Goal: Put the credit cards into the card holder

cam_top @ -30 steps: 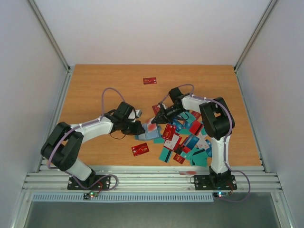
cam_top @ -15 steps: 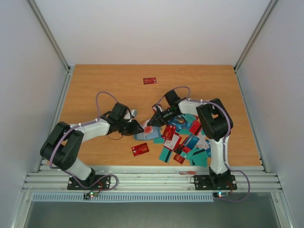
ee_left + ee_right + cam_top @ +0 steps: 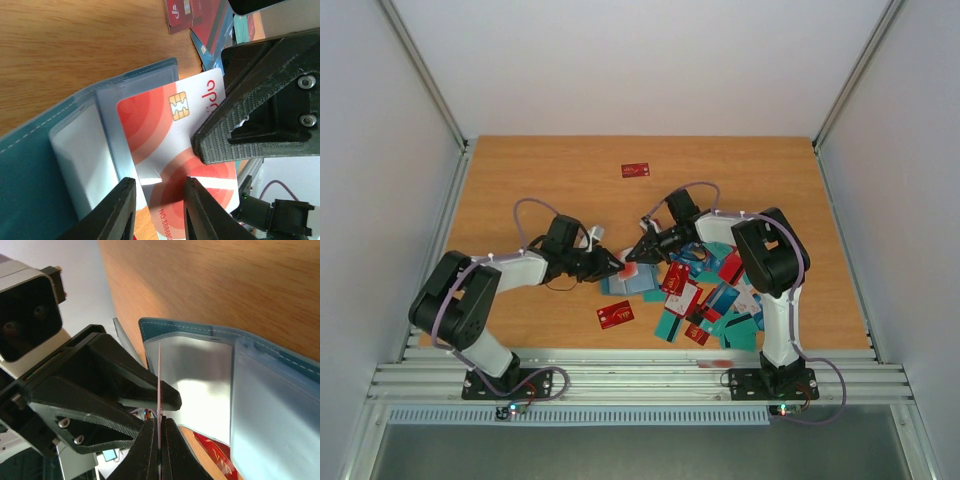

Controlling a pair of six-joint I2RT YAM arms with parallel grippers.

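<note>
Nearby, credit cards [image 3: 712, 296] crowd the card holder [image 3: 628, 283].

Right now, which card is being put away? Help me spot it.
On the table, left of the card pile, lies the open teal card holder. The card at its pocket, pinched by the right gripper, is white with red rings and a gold chip.

A wooden table [image 3: 520, 180] stands between plain white walls [image 3: 640, 60], aluminium rails [image 3: 640, 378] in front.
</note>
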